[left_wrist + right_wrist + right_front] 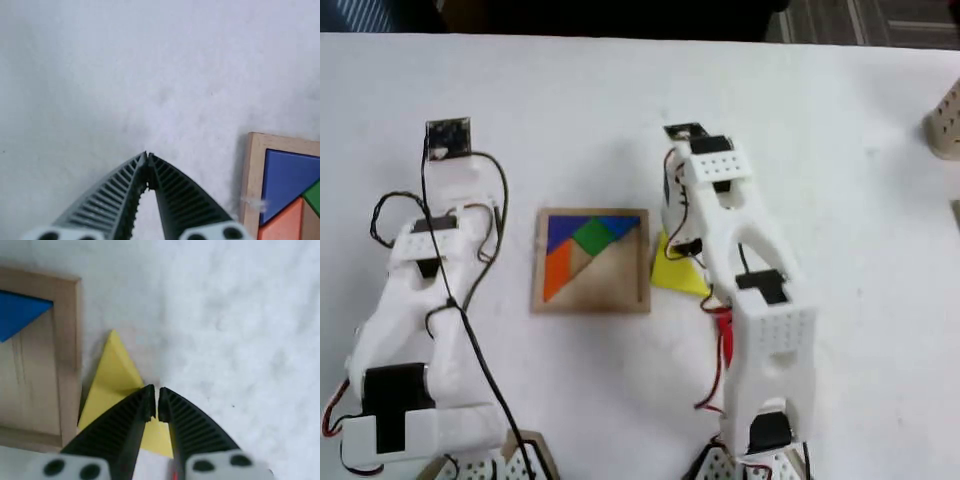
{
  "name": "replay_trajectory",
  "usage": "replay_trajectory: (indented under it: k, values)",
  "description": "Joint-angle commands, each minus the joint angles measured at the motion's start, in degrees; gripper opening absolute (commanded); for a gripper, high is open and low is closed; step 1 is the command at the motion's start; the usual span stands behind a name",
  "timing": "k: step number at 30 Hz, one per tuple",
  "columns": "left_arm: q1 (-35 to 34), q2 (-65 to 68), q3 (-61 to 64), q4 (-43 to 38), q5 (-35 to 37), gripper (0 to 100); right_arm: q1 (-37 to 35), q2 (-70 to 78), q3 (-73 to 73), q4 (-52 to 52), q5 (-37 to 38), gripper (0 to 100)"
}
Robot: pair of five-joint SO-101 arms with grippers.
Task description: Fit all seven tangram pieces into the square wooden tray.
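Right, the yellow triangle (112,375) is the piece I'm after. In the high view it lies flat on the white table (570,120), just outside the right rim of the wooden tray (590,305), one corner close against that rim. My right gripper (155,400) sits directly over it. The jaws are drawn nearly together with just a sliver of gap between the tips, and they grip nothing. I can't tell whether the tips touch the yellow surface or hang just above it.

To do this well, I reckon I have to spread those jaws first, then come down across a corner or a free edge, because a thin flat piece gives very little to pinch. The side away from the tray rim looks the easier one to reach. After that I want a clean lift over the rim rather than a drag into the wood, and a turn to suit the bare wood at the tray's lower right. The blue piece (563,235), green piece (592,236) and orange piece (556,272) fill the upper left, so that's the room going.

Left gripper (147,157) is over bare table left of the tray, tips pressed together, empty.
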Motion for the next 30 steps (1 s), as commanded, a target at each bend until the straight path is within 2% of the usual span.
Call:
replay_trajectory:
  k: [1,9,11,16,21,24,28,30]
  values:
    - [-0.2,-0.4,-0.2,-1.6,-0.7,2,0.1,-13.3,12.3,-7.9,0.4,1.8]
    - [-0.2,-0.4,-0.1,-1.5,-0.7,2,-2.5,-29.1,33.8,-14.1,-2.2,1.8]
    - [-0.3,-0.4,-0.1,-1.3,-0.7,2,-4.1,-29.6,38.0,-16.4,-5.3,1.8]
    - [-0.3,-0.4,-0.1,-1.3,-0.7,2,-7.3,-28.1,40.1,-20.3,-9.4,1.9]
    - [-0.3,-0.4,-0.1,-1.3,-0.7,2,-11.8,-26.5,40.1,-23.2,-9.4,1.8]
    - [-0.3,-0.4,-0.1,-1.3,-0.7,2,-10.8,-27.6,40.0,-22.8,-9.4,1.8]
    - [-1.2,-0.4,-0.1,-1.4,-0.7,2,-5.1,-32.2,40.1,-21.3,-8.6,2.1]
    - [-1.2,-0.4,-0.1,-1.4,-0.7,2,-4.2,-34.7,40.3,-21.1,-5.3,2.3]
